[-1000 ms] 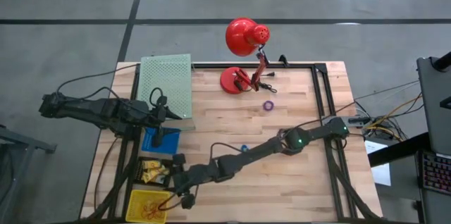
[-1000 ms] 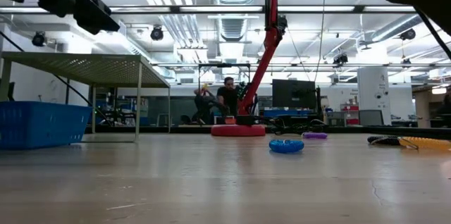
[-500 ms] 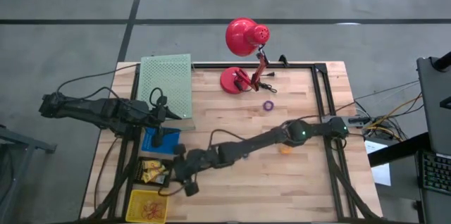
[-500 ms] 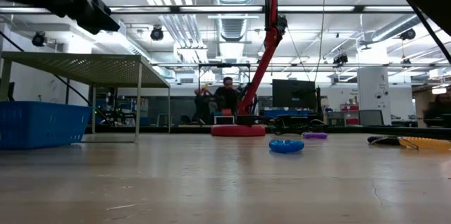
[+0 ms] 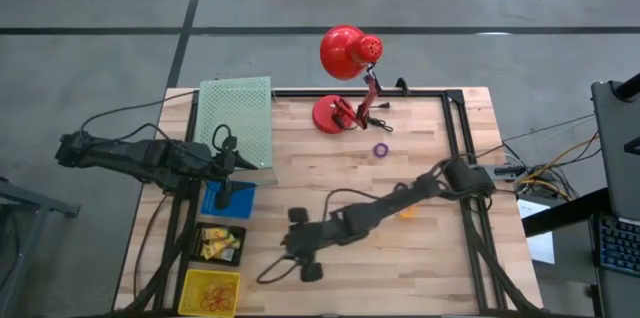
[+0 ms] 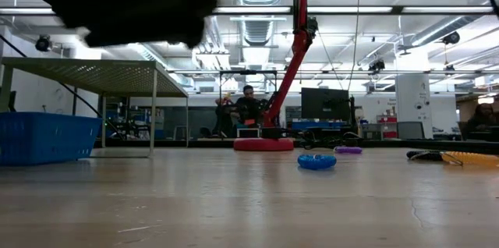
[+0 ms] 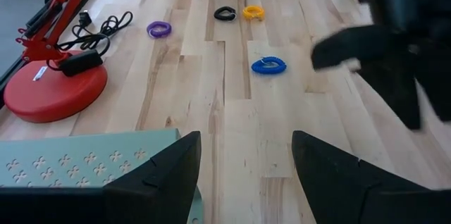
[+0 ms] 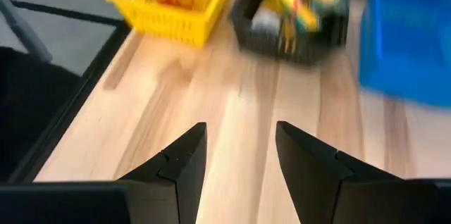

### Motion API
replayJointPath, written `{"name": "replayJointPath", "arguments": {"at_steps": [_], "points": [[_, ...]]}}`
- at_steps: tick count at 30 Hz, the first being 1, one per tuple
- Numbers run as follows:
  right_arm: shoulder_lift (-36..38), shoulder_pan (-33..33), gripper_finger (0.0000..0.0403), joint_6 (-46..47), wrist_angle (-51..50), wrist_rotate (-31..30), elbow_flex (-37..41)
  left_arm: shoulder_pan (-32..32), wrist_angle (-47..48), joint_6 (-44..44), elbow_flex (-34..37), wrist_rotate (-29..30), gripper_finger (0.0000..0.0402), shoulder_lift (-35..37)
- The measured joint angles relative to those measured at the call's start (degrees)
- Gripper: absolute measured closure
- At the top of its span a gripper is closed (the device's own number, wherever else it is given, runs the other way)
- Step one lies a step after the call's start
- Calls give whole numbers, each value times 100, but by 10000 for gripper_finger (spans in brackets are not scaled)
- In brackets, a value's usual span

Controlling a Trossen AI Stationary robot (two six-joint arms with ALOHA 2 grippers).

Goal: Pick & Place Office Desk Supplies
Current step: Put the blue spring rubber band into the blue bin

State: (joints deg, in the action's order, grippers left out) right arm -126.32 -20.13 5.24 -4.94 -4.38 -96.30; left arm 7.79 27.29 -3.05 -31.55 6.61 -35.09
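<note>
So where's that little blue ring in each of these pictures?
High view: not visible; the right arm lies over that part of the table.
Low view: the blue ring is right of centre, on the table.
Left wrist view: the ring lies mid-table.
Right wrist view: not in it.
Shared landmark: the red lamp base.

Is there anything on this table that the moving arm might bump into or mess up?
The right arm's open, empty jaws hang near the black tray of yellow pieces and the yellow mesh basket; a low sweep might shove them. The small blue ring, black ring and orange ring lie loose and could scatter.
</note>
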Motion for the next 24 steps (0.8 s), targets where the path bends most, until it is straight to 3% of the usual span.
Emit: {"name": "replayJointPath", "arguments": {"at_steps": [7, 10, 15, 24], "points": [[1102, -194, 236, 1250, -557, -80, 1415, 0, 4, 0, 0, 0, 171, 0], [1680, -268, 236, 1480, -539, -554, 1936, -2, 5, 0, 0, 0, 171, 0], [2665, -409, 236, 1367, -517, -1480, 2728, -2, 4, 0, 0, 0, 171, 0], [4435, -454, 236, 437, -379, -2429, 4121, -2, 2, 0, 0, 0, 171, 0]]}}
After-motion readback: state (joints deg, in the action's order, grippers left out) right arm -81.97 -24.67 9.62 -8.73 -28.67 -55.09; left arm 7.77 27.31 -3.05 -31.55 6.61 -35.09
